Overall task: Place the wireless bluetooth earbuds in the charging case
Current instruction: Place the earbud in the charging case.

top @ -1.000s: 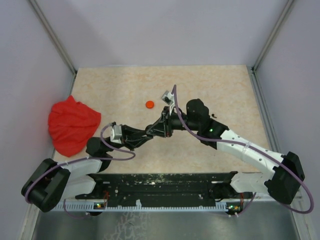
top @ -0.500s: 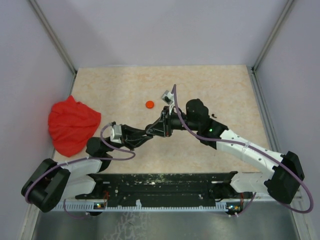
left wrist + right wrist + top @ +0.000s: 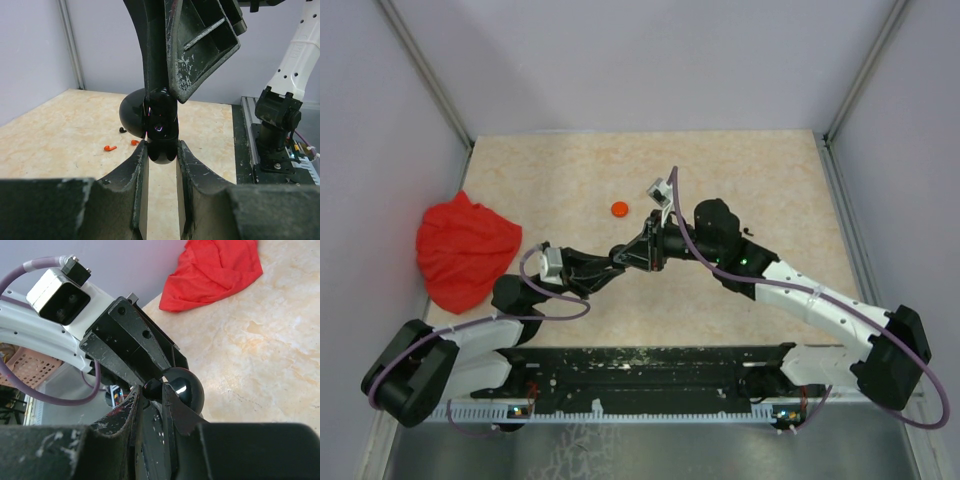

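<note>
The table [image 3: 750,170] carries a cloth [image 3: 467,250] at its left edge and a disc [image 3: 619,209] just far of centre. Above the middle of the table, the charging case [image 3: 159,127] sits between the left gripper [image 3: 161,150], on its near-left side, and the right gripper [image 3: 151,392], on its far-right side. Three earbuds [image 3: 110,148] lie close together on the table, right of the case.

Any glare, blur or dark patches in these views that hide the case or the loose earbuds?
Left wrist: near fingers soft, case sharp with a small purple glint, earbuds tiny. Right wrist: foreground dark and blurred, white glare on the case, red cloth crisp. Top: even light; the black case hardly stands out between the left gripper and right gripper.
</note>
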`<move>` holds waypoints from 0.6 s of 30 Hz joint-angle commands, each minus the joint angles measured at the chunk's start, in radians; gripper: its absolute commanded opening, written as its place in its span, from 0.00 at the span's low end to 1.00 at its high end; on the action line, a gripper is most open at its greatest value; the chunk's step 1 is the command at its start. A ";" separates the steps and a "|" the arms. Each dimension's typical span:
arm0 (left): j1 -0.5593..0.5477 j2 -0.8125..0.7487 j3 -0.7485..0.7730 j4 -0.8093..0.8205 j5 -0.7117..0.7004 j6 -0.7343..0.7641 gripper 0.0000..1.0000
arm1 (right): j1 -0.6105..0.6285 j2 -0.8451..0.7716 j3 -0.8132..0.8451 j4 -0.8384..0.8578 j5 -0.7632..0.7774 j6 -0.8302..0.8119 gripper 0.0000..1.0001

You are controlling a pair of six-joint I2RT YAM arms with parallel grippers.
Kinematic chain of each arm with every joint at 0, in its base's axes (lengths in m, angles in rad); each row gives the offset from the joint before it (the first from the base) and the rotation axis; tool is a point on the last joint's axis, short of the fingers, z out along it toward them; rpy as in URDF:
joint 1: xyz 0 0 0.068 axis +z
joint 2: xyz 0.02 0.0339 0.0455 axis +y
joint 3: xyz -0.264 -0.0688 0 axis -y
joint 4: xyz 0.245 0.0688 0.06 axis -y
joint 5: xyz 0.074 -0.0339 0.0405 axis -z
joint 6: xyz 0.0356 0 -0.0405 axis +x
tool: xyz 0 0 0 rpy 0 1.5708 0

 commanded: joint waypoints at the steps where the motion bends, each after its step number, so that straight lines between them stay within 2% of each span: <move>1: 0.004 -0.018 -0.004 0.066 -0.027 0.001 0.01 | 0.005 -0.019 -0.013 -0.035 0.034 0.004 0.15; 5: 0.003 -0.021 -0.005 0.069 -0.021 0.000 0.01 | 0.005 -0.008 -0.012 -0.058 0.052 0.005 0.16; 12: 0.005 -0.014 0.004 0.060 -0.001 -0.003 0.00 | 0.005 -0.003 -0.009 -0.081 0.068 0.001 0.23; 18: 0.005 0.003 0.020 0.058 0.031 -0.018 0.01 | 0.005 0.007 -0.008 -0.084 0.038 -0.013 0.23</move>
